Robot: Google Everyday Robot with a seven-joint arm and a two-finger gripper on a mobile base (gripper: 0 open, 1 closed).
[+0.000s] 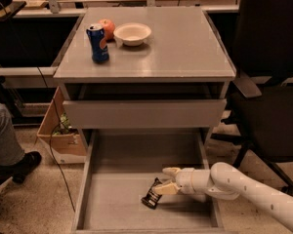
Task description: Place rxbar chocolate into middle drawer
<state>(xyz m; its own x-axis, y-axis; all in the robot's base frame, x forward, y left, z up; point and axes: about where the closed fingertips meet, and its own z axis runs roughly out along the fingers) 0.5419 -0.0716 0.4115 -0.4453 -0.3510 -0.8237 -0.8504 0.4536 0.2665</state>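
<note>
1 soda can, 1 apple, 1 bowl, 1 rxbar chocolate, 1 upper drawer, 1 middle drawer, 1 claw inside it

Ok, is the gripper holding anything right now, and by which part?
No: the gripper is open beside the snack bar, low inside the drawer.
</note>
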